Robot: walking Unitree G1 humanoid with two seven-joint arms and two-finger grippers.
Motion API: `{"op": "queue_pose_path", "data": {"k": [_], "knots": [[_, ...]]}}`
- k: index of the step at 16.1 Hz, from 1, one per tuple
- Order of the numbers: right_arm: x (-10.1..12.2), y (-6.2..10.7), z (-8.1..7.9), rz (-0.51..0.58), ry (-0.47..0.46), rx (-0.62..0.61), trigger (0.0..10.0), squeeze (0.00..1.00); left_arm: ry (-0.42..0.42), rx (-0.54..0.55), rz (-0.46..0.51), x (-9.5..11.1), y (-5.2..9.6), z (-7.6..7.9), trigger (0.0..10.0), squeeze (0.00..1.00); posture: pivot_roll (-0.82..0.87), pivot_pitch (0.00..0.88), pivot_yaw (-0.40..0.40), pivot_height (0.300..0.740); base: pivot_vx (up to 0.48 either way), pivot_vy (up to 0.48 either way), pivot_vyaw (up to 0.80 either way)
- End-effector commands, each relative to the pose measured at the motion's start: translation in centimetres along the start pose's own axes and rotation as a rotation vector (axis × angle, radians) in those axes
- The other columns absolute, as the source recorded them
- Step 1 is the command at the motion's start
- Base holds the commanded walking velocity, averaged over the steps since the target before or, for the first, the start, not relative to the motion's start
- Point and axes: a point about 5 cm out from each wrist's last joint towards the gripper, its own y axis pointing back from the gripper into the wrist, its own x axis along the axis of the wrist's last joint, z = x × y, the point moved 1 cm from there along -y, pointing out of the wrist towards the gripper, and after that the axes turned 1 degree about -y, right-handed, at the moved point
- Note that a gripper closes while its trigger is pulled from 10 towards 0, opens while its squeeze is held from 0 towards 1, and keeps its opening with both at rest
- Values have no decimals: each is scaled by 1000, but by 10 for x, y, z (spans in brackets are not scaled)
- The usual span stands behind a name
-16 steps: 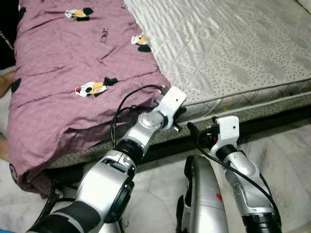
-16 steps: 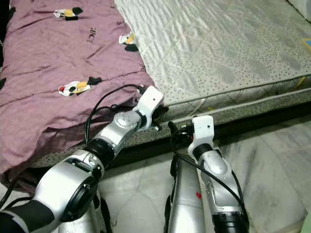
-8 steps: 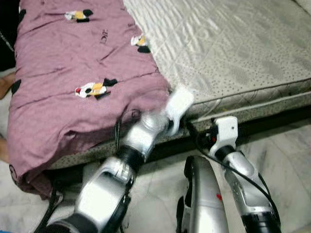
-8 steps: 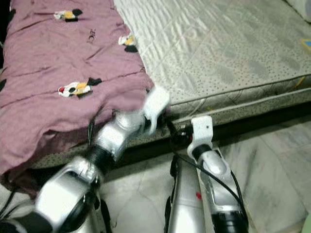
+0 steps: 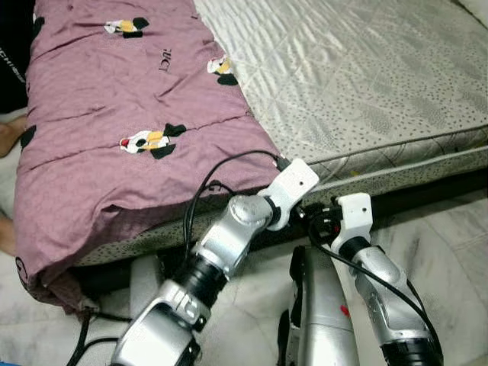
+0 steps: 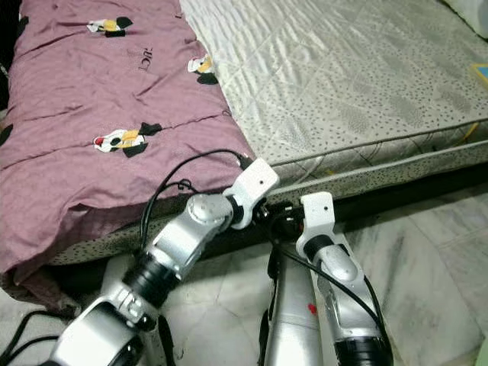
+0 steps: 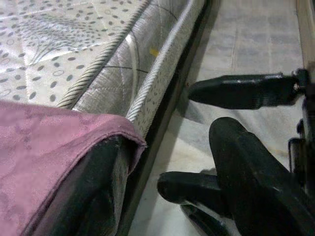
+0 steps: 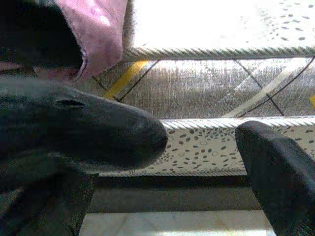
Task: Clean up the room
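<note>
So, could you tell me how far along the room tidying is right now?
Early on. Nothing looks finished: the purple blanket lies rumpled across one side of the mattress, its end spilling over the edge. In hand: the left gripper has a finger at the blanket's corner, the right gripper open beside it. Straightening remains.

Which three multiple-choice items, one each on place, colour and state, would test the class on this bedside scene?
1. The left claw is: A above a pillow; B at the blanket's corner by the mattress edge; C flat on the floor.
2. The blanket is: A green; B purple; C orange.
3. The right claw is: A open; B shut on a cable; C shut on the blanket.
Key: B, the head views place it there; B, the cloth is plainly purple; A, its wrist view shows its fingers apart.
</note>
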Motion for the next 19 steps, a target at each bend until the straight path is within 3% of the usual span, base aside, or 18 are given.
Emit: {"op": "queue_pose_path", "data": {"k": [1,2,3,6,7,9,10,11,12,13,14,19], "knots": [[15,-6,0,65,18,8,10000,0,154,54,35,2,-6,8,10000,1000,-85,113,-41,495,0,0,0],[16,-7,0,69,20,6,10000,0,162,72,39,1,-5,6,10000,1000,-85,113,-41,495,0,0,0],[20,-10,3,80,23,-8,10000,0,254,110,55,1,-3,1,10000,1000,-79,114,-46,495,0,0,0],[27,-19,5,104,39,-13,10000,0,389,139,101,4,7,-1,10000,1000,-64,117,-54,495,0,0,0],[30,-22,2,111,42,-2,10000,0,518,178,101,-3,10,-3,10000,1000,-55,118,-56,495,0,0,0],[34,-27,-2,123,40,10,10000,0,515,193,62,-14,14,-3,10000,1000,-48,120,-57,495,0,0,0],[34,-28,-2,124,40,11,10000,0,489,173,52,-14,14,-2,10000,1000,-48,120,-57,495,0,0,0],[34,-29,-3,127,42,16,10000,0,281,88,-6,-15,14,9,10000,1000,-44,120,-55,495,0,0,0],[34,-29,-4,128,42,16,10000,0,231,48,-27,-16,14,13,10000,1000,-44,120,-55,495,0,0,0],[35,-30,-4,132,44,17,10000,0,102,-6,-70,-21,19,21,10000,1000,-44,121,-51,495,0,0,0],[35,-31,-4,134,45,17,10000,0,48,-6,-80,-23,23,22,10000,1000,-46,123,-47,495,0,0,0],[33,-33,-5,135,45,18,10000,0,-191,133,46,-7,61,7,10000,1000,-25,139,-56,495,0,0,0]]}}
